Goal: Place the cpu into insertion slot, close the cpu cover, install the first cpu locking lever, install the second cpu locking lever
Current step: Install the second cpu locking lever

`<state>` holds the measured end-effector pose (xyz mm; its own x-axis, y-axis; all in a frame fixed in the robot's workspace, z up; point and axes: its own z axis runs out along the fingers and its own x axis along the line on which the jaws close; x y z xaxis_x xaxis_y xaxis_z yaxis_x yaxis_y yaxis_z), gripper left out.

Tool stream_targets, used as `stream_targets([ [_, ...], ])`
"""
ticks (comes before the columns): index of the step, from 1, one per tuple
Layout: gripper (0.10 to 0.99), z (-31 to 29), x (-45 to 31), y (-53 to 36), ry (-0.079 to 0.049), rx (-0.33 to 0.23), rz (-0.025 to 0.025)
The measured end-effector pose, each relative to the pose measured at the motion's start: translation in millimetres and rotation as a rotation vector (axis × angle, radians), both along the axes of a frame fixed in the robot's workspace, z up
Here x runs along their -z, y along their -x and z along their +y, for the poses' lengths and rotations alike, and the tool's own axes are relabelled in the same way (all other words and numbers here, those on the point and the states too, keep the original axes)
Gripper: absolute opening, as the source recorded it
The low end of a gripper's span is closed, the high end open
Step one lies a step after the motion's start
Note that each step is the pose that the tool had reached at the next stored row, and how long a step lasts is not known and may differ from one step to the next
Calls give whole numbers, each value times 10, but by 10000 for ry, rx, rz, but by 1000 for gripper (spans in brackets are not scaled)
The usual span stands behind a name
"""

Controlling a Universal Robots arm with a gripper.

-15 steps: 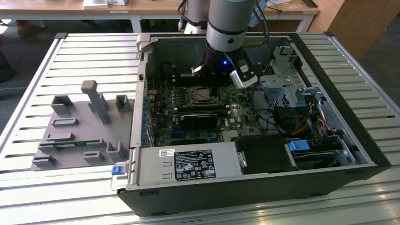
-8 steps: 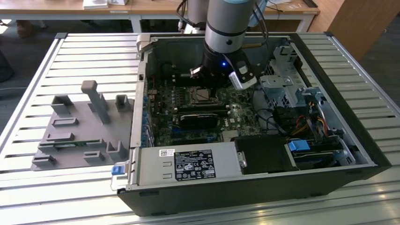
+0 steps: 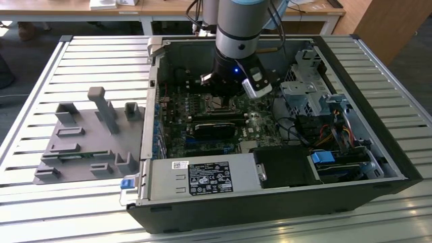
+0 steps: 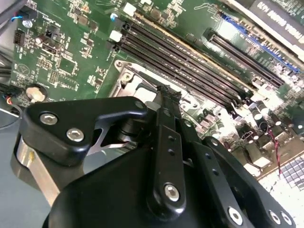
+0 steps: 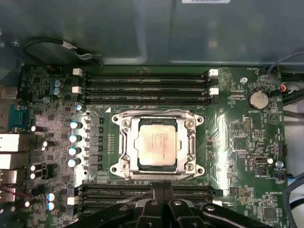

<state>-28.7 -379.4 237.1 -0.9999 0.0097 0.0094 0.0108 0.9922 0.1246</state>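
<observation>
One cpu [image 5: 155, 147] sitting flat in the insertion slot [image 5: 124, 167], inside the open computer case [image 3: 378, 152]; one cpu cover [image 5: 192, 142] framing it. Gripper [image 5: 163, 189] just above the motherboard [image 5: 242, 137], fingers pressed together, holding nothing.

Silvery-beige cpu [image 5: 156, 147] in silver-rimmed insertion slot [image 5: 124, 122], green motherboard [image 5: 242, 142] w/ black memory slots [image 5: 142, 88], black gripper [image 5: 161, 190], grey slatted table [image 3: 81, 55], blk case [image 3: 270, 207].
</observation>
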Motion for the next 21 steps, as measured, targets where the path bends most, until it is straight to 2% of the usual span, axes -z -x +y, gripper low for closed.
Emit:
stream_targets([
  [9, 106, -31, 24, 179, -1, 1, -1],
  [19, 106, -36, 143, 218, -10, 0, 22],
  [21, 106, -46, 147, 218, -112, -1, 22],
])
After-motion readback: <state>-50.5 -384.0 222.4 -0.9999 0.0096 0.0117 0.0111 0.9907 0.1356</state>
